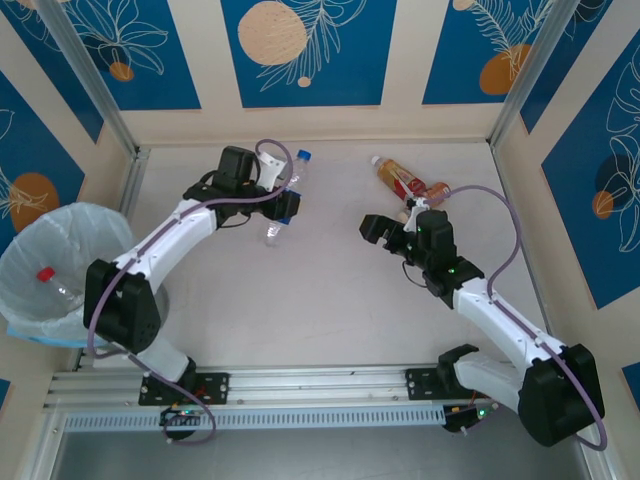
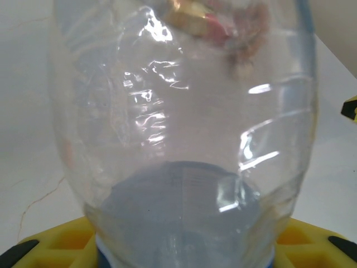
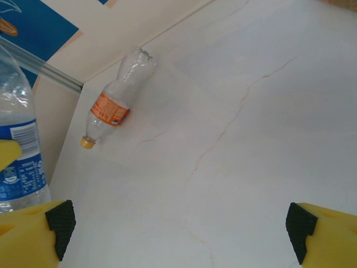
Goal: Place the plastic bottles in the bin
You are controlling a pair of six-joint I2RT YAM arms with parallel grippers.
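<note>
Left gripper (image 1: pixel 285 205) of mine is clenched around a clear blue-capped bottle (image 2: pixel 184 123) at the table's far middle, well apart from the bin (image 1: pixel 100 215) on my left, where a red-capped bottle (image 1: pixel 47 278) lies. I judge this the carry step: next I must swing left until the bottle is over the rim, then let go. My right gripper (image 1: pixel 385 232) hangs wide open near the amber bottles (image 1: pixel 400 180).

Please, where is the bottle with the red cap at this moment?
In the top view, the red-capped bottle sits inside the bin at the left edge of the picture, just left of the left arm.
</note>
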